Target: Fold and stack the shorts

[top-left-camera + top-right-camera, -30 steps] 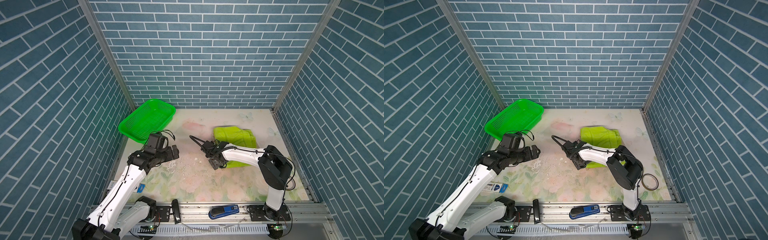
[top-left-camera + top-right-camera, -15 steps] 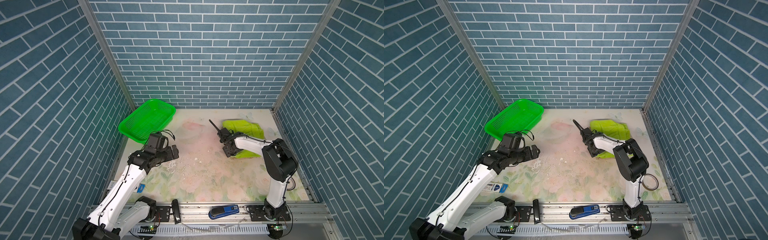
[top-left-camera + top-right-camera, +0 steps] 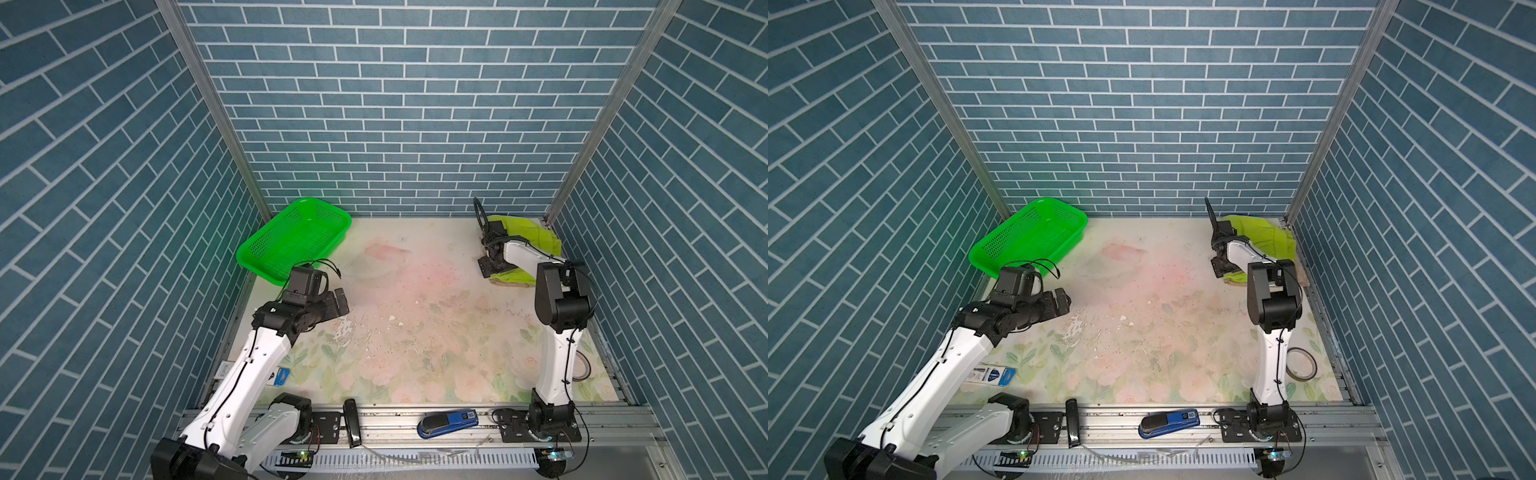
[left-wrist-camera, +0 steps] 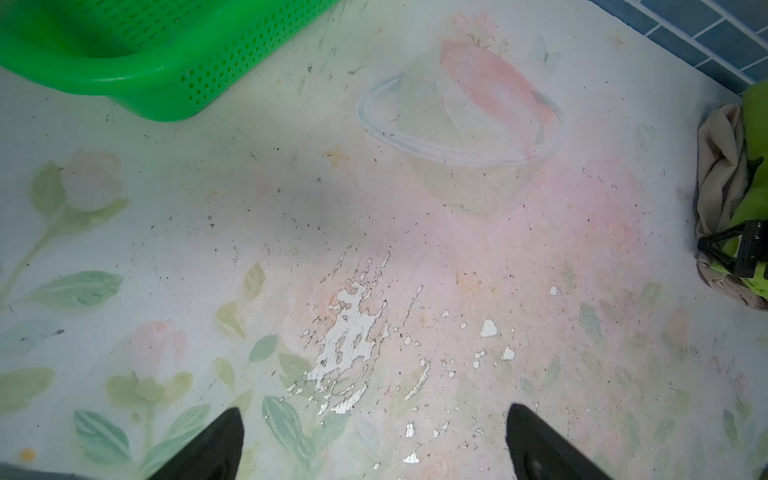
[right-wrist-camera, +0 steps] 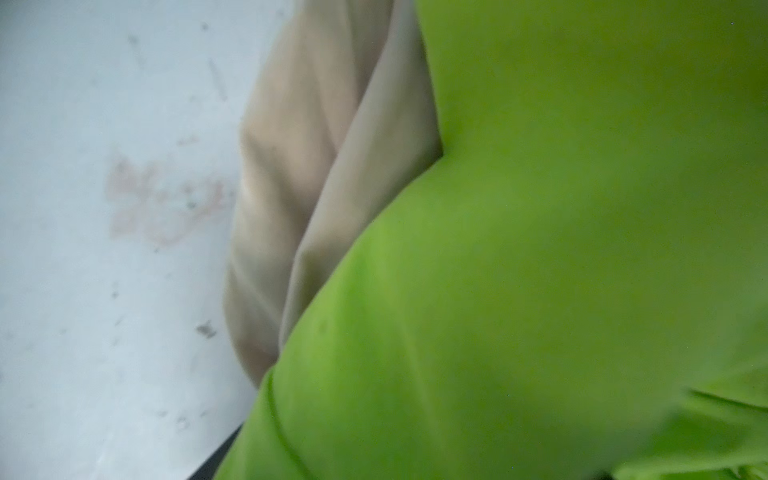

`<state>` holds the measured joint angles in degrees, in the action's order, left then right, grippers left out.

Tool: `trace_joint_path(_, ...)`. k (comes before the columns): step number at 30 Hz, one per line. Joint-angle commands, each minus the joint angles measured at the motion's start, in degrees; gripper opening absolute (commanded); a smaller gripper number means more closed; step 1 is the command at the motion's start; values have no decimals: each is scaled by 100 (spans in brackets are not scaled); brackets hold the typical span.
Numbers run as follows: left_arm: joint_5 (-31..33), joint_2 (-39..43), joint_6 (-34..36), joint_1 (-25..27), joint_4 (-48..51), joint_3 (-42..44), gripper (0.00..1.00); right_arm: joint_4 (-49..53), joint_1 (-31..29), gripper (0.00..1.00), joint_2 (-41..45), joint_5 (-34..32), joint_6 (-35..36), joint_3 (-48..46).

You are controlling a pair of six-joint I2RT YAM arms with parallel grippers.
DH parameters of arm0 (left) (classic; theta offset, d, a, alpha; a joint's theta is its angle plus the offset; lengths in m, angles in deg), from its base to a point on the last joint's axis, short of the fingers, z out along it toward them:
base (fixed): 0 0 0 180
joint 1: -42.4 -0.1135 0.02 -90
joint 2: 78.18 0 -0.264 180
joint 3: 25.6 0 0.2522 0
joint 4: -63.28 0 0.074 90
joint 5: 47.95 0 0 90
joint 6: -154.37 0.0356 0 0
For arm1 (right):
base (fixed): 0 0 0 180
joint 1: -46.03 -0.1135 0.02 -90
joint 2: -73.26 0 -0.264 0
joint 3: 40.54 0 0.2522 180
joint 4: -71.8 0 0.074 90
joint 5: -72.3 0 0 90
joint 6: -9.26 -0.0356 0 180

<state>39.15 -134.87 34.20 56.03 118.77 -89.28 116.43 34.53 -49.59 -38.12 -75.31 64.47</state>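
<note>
The lime green shorts [image 3: 528, 235] [image 3: 1266, 237] lie folded on top of the beige shorts [image 3: 513, 282] in the far right corner, against the wall. My right gripper [image 3: 484, 241] [image 3: 1216, 241] stands at the stack's left side with its fingers spread wide, both low, its black cable rising toward the back wall. In the right wrist view, green cloth [image 5: 540, 249] fills the frame over beige folds [image 5: 316, 166]. My left gripper [image 3: 338, 301] [image 4: 374, 440] hovers open and empty over the flowered table, near the left side.
A bright green perforated basket [image 3: 291, 237] [image 4: 124, 62] leans at the far left corner. A roll of tape [image 3: 1302, 363] lies near the right arm's base. A blue device [image 3: 448, 422] and a black object [image 3: 351, 422] rest on the front rail.
My right gripper has swept the stacked shorts from the table's middle to the far right corner. The left arm has moved slightly to the left.
</note>
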Motion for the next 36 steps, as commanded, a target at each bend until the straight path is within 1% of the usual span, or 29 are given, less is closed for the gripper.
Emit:
trace_joint_path(1,142,1,242,-131,-258,177,100,34,105,87,-240,254,500,224)
trace_joint_path(3,316,1,279,-182,-341,241,100,-89,105,91,-71,472,546,200)
trace_joint_path(6,656,8,422,-255,-563,299,100,-441,104,97,572,874,405,-98)
trace_joint_path(7,895,24,479,-264,-640,292,100,-577,105,99,883,980,274,-252)
trace_joint_path(9,1493,70,633,-273,-810,284,100,-758,104,99,1443,1268,0,-592)
trace_joint_path(12,2669,236,850,-282,-1390,529,100,-1105,105,99,2500,1530,-472,-1352)
trace_joint_path(14,3425,452,1149,-282,-2350,1087,100,-1345,171,99,3292,1594,-860,-2066)
trace_joint_path(16,4183,650,1391,-283,-3371,1769,100,-1469,401,99,3950,1764,-1295,-2749)
trace_joint_path(17,4732,727,1302,-290,-3745,2093,100,-1620,531,99,4284,1753,-1481,-3173)
trace_joint_path(18,5099,773,1243,-298,-4047,2386,100,-1798,634,99,4539,1696,-1563,-3578)
trace_joint_path(19,5228,833,1363,-341,-4545,2714,100,-2098,732,99,4797,1537,-1606,-4027)
trace_joint_path(21,4888,852,1850,-462,-5518,3214,100,-2663,928,99,5108,1389,-1607,-4869)
trace_joint_path(23,4577,674,2165,-571,-6109,3446,100,-3206,1133,99,5217,1349,-1559,-5476)
trace_joint_path(26,3860,30,2636,-769,-7083,3666,100,-4158,1260,99,5122,1347,-1487,-6058)
trace_joint_path(27,3728,-217,2674,-822,-7298,3667,100,-4651,1265,99,5048,1363,-1402,-6271)
trace_joint_path(28,3488,-463,2653,-872,-7449,3619,100,-5391,1265,99,4933,1439,-1328,-6563)
trace_joint_path(30,3104,-896,2732,-906,-7938,3564,100,-6101,1266,98,4779,1541,-1234,-6723)
trace_joint_path(31,2921,-1120,2772,-935,-8161,3511,100,-6737,1265,98,4660,1675,-1170,-6873)
trace_joint_path(32,2854,-1382,2839,-949,-8458,3458,100,-7026,1265,98,4547,1740,-940,-6938)
trace_joint_path(33,2738,-1566,2888,-969,-8562,3374,100,-7167,1265,98,4480,1758,-872,-6921)
trace_joint_path(34,2590,-1777,2908,-1013,-8595,3219,100,-7513,1265,97,4364,1737,-771,-7004)
trace_joint_path(36,2192,-2257,2892,-1091,-8688,2989,100,-8471,1265,97,4037,1756,-700,-7352)
